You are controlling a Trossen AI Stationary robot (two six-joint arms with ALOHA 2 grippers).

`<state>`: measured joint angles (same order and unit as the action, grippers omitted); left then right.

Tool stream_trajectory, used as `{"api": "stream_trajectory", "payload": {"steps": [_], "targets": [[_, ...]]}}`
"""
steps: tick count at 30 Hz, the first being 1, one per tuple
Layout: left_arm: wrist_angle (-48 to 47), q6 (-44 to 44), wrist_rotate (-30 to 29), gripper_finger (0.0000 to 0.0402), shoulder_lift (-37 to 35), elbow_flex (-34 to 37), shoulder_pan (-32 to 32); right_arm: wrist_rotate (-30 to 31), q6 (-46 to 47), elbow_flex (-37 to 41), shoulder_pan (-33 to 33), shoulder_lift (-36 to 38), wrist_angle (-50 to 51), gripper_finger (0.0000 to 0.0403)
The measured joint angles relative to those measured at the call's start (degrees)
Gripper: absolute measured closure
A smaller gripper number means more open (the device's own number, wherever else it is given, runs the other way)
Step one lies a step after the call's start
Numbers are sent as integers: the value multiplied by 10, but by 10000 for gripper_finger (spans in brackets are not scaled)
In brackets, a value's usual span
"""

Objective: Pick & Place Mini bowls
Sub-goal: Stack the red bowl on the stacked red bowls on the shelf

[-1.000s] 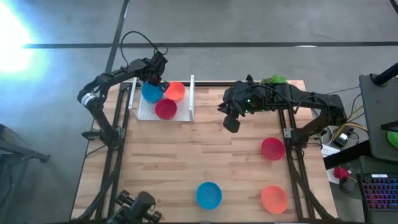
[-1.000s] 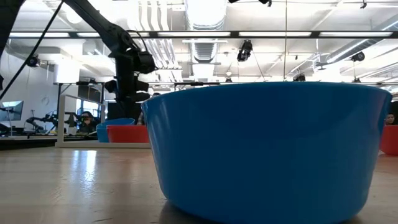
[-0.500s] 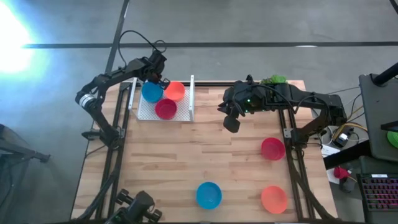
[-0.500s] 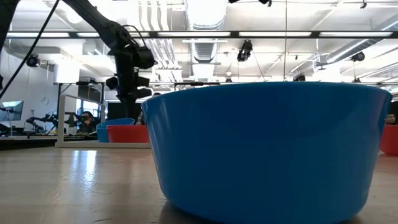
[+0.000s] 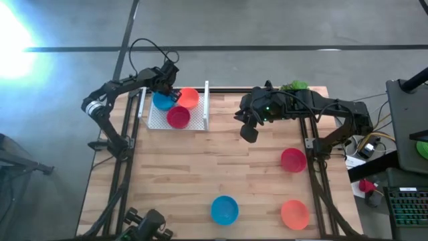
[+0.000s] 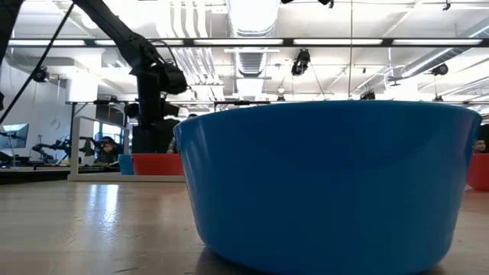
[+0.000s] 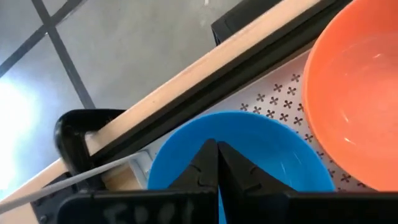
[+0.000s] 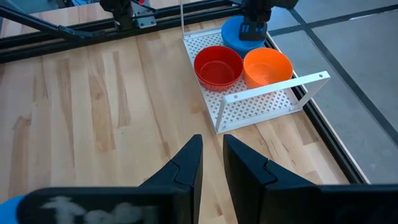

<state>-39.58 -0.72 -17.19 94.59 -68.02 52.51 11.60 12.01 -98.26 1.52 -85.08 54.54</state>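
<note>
A white perforated tray (image 5: 155,120) at the table's far left holds a blue bowl (image 5: 159,102), an orange bowl (image 5: 190,98) and a red bowl (image 5: 178,118), each resting on its base. My left gripper (image 7: 216,146) is shut and stands over the inside of the blue bowl (image 7: 267,146). My right gripper (image 5: 249,133) is open and empty above the table's middle, far side. A red bowl (image 5: 293,160), a blue bowl (image 5: 225,209) and an orange bowl (image 5: 295,214) rest on the table. My left gripper points down into the blue bowl (image 7: 186,149) in the tray, with its shut fingertips over the bowl's inside. I cannot tell whether they touch it. The bowl sits upright on the tray floor.
The tray has an upright wall (image 5: 206,106) on its right side and a rail along its far side (image 7: 205,81). A green plant (image 5: 294,86) is at the far right edge. The near blue bowl (image 6: 328,183) fills the low view. Bare wood lies between the tray and the loose bowls.
My left gripper has moved only a little and is still over the blue bowl in the tray; in the low view part of that bowl still shows. That bowl has tipped down level; the other bowls and my right arm have kept still.
</note>
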Motion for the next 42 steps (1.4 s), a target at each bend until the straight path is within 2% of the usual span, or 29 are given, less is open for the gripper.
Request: {"api": "stream_trajectory", "payload": {"steps": [5,10,17,25,29,33,42], "targets": [[-4,-13,8,401,-57,-17,-15,0,9,0,0,14,1,344],[-5,-20,12,401,-152,-13,-65,1,37,0,0,32,18,344],[-5,-37,13,402,-277,27,-179,4,90,12,0,36,104,344],[-3,-105,12,402,-389,66,-334,4,245,53,-2,38,245,344],[15,-96,-2,402,-422,81,-403,-4,293,109,-4,49,252,344],[36,-98,-4,401,-443,90,-450,-42,341,167,-5,67,251,344],[72,-98,-9,401,-450,94,-474,-81,484,298,-19,112,248,344]]}}
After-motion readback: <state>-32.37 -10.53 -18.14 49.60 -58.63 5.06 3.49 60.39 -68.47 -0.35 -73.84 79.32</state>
